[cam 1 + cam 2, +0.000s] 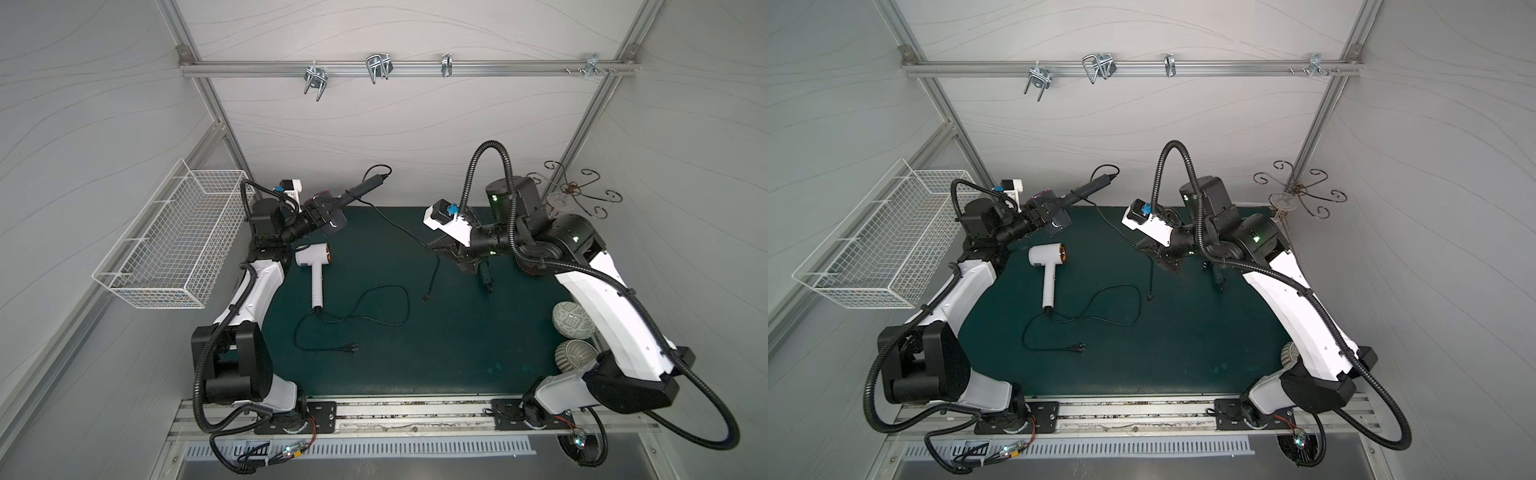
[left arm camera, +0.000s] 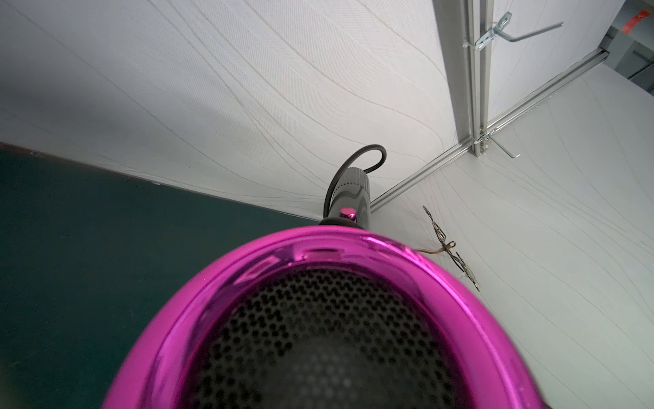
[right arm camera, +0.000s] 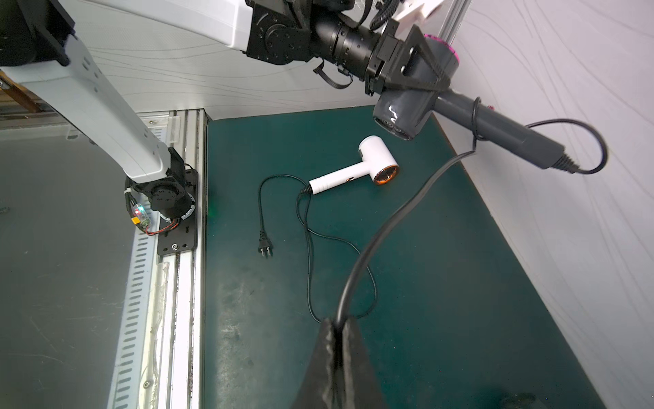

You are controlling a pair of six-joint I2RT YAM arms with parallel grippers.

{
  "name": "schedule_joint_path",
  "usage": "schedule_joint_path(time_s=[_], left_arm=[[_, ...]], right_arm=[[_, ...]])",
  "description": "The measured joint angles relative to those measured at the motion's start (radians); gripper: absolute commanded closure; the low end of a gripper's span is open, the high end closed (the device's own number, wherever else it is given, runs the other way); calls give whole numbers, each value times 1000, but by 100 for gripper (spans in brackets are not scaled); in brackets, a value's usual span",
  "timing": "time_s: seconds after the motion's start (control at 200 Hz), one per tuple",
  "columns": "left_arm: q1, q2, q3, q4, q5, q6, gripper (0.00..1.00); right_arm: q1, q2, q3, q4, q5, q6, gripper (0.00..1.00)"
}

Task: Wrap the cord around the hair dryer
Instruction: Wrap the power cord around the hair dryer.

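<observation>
Left tool (image 1: 330,217) clamps the barrel of the grey hair dryer (image 1: 365,188), jaws spread wide around it, raised over the tabletop's (image 1: 415,357) far left corner. A white hair dryer (image 1: 313,266) lies on the tabletop beneath, not held. The grey dryer's cord (image 1: 390,224) loops once around the handle, then runs to the right tool (image 1: 441,248), which is pinched fully closed on it. The plug end dangles below.
</observation>
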State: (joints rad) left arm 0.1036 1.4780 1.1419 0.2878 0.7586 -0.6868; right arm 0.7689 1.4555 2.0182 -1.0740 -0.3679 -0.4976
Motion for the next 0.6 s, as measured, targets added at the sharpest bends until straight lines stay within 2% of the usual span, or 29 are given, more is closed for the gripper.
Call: schedule_joint_path(time_s=[0.355, 0.6], left_arm=[[-10, 0, -48, -64, -31, 73, 100], [-98, -4, -74, -159, -74, 176, 100]], right_arm=[[17, 69, 229, -54, 43, -43, 100], [19, 114, 329, -51, 106, -96, 100]])
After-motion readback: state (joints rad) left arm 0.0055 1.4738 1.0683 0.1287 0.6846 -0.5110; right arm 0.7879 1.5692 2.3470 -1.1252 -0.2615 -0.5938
